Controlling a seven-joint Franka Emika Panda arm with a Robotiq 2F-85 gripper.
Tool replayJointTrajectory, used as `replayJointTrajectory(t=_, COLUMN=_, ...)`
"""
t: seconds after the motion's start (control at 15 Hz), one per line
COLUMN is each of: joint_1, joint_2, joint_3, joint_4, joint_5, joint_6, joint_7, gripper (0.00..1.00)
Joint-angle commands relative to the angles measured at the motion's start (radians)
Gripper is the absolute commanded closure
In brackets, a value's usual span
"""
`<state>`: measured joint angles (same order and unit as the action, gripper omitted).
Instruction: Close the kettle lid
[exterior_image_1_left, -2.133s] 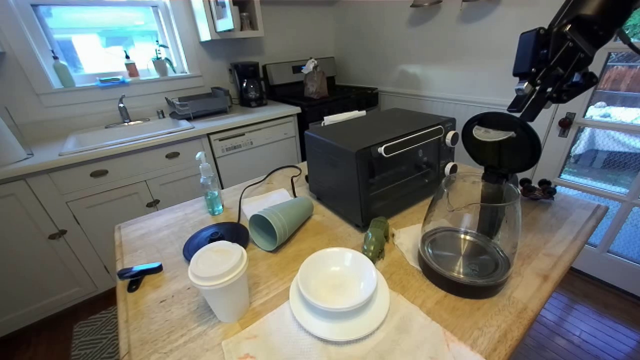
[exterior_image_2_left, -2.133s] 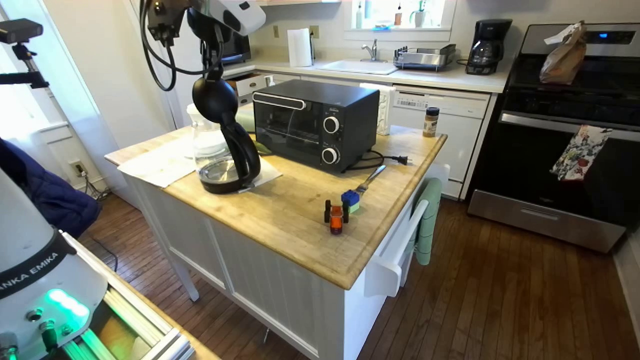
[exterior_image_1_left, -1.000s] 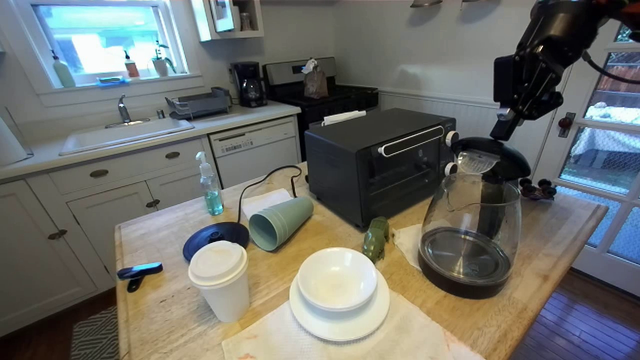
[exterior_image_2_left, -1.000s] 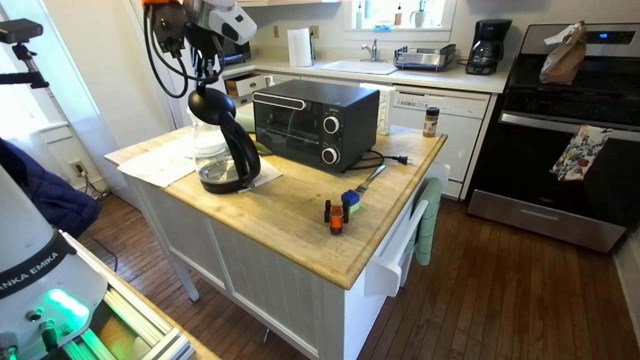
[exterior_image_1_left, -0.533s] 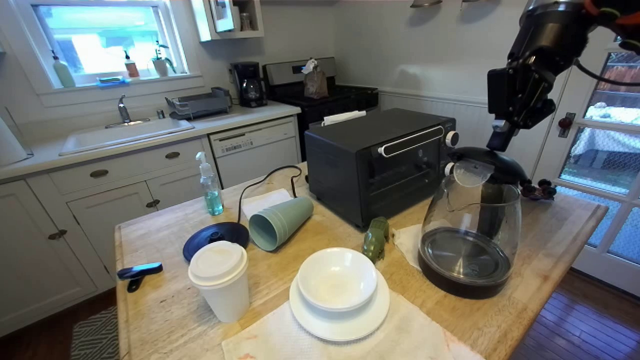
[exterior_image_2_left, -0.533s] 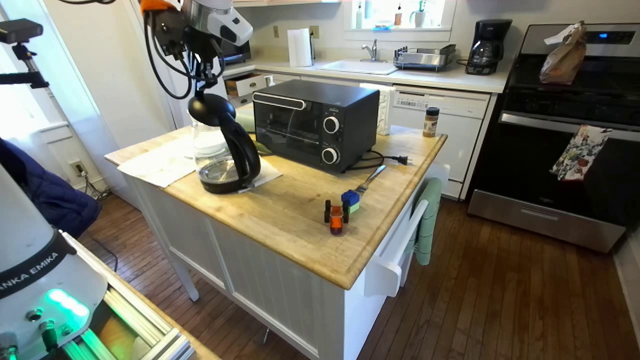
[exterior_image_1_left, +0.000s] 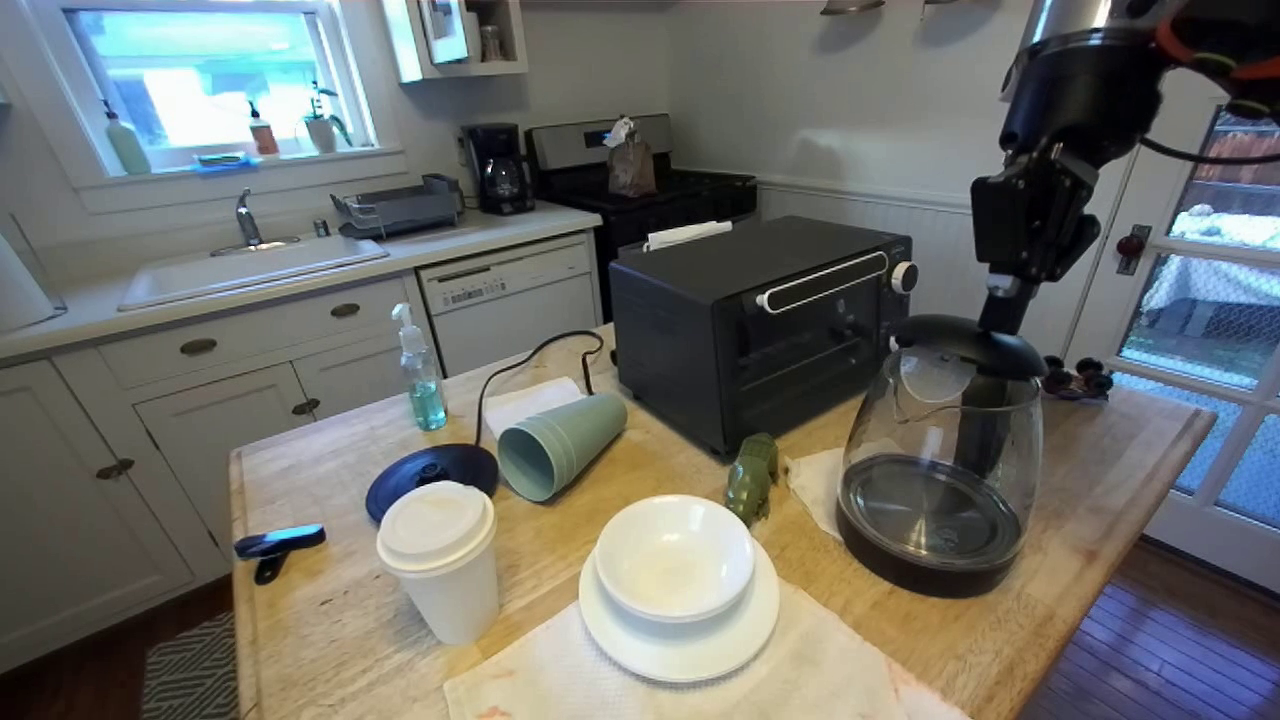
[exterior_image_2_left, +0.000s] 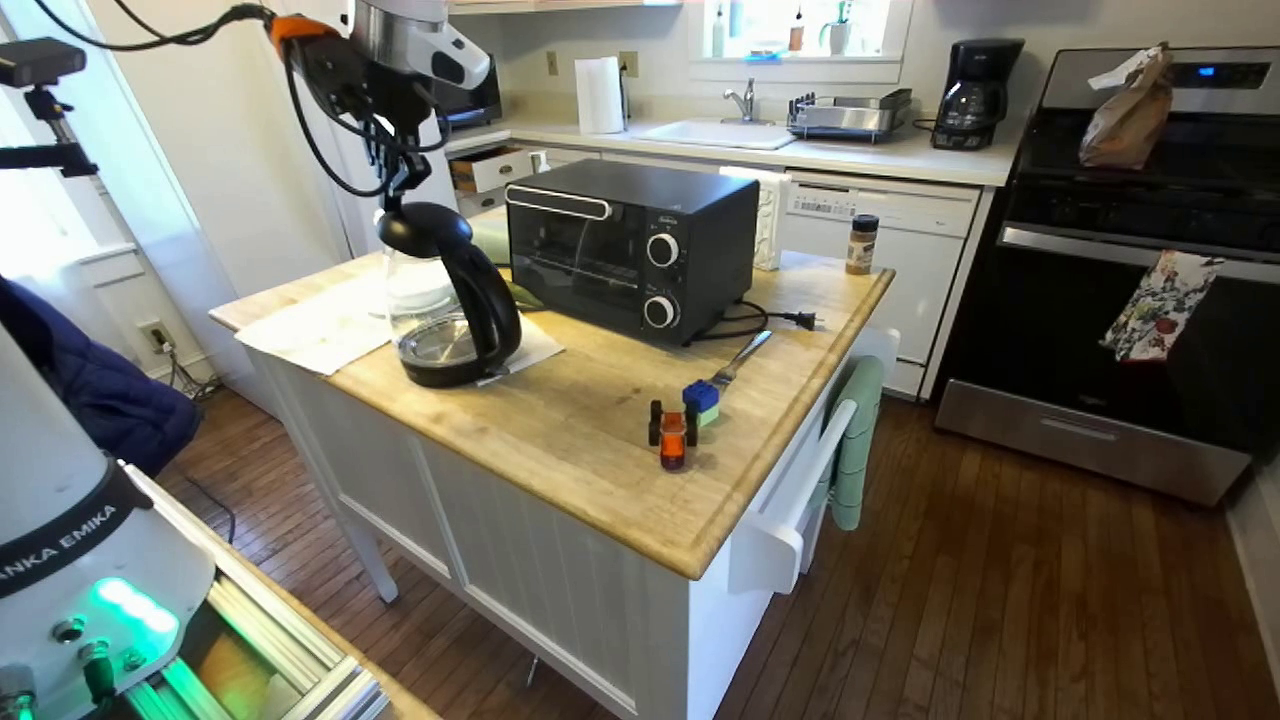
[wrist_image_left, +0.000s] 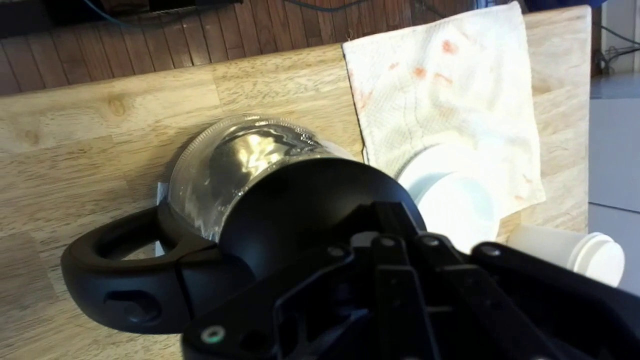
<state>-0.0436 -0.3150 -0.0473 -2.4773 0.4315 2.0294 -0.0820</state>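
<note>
The glass kettle (exterior_image_1_left: 940, 480) stands on the wooden table, with its black handle (exterior_image_2_left: 485, 300) toward an exterior view. The round black lid (exterior_image_1_left: 965, 345) lies low over the kettle's mouth, slightly tilted; I cannot tell whether it is fully seated. A clear flap hangs beneath it. The lid also shows from above in the wrist view (wrist_image_left: 310, 200). My gripper (exterior_image_1_left: 1003, 315) points down with its fingertips together, touching or nearly touching the lid's top. In the wrist view the gripper (wrist_image_left: 392, 212) holds nothing between its fingers.
The black toaster oven (exterior_image_1_left: 760, 320) stands close beside the kettle. A white bowl (exterior_image_1_left: 675, 560) on a plate, a white cup (exterior_image_1_left: 440, 570) and a green toy (exterior_image_1_left: 752, 480) are also near. A toy car (exterior_image_2_left: 673, 435) is behind the handle.
The lid has swung down from standing nearly upright to lying low over the kettle's mouth. My gripper has moved down and to the left with it in an exterior view. The kettle has stayed put.
</note>
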Motion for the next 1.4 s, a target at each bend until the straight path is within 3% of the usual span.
replayJointTrajectory(t=0.0, joint_1=0.018, joint_2=0.015, joint_3=0.014, joint_4=-0.028, joint_5=-0.062, joint_6=0.077, joint_7=-0.023, gripper=1.00)
replayJointTrajectory(t=0.4, joint_1=0.043, joint_2=0.016, joint_3=0.020, joint_4=-0.082, joint_5=-0.090, joint_6=0.172, joint_7=-0.050, gripper=1.00)
replayJointTrajectory(t=0.8, joint_1=0.046, joint_2=0.007, joint_3=0.016, joint_4=-0.099, joint_5=-0.098, joint_6=0.183, joint_7=-0.069, gripper=1.00)
replayJointTrajectory(t=0.87, joint_1=0.045, joint_2=-0.001, joint_3=0.015, joint_4=-0.093, joint_5=-0.095, joint_6=0.178, joint_7=-0.067, gripper=0.74)
replayJointTrajectory(t=0.93, joint_1=0.045, joint_2=-0.014, joint_3=0.011, joint_4=-0.081, joint_5=-0.086, joint_6=0.164, joint_7=-0.065, gripper=0.73)
replayJointTrajectory(t=1.33, joint_1=0.039, joint_2=-0.106, joint_3=0.007, joint_4=-0.035, joint_5=-0.122, joint_6=0.114, joint_7=-0.061, gripper=0.32)
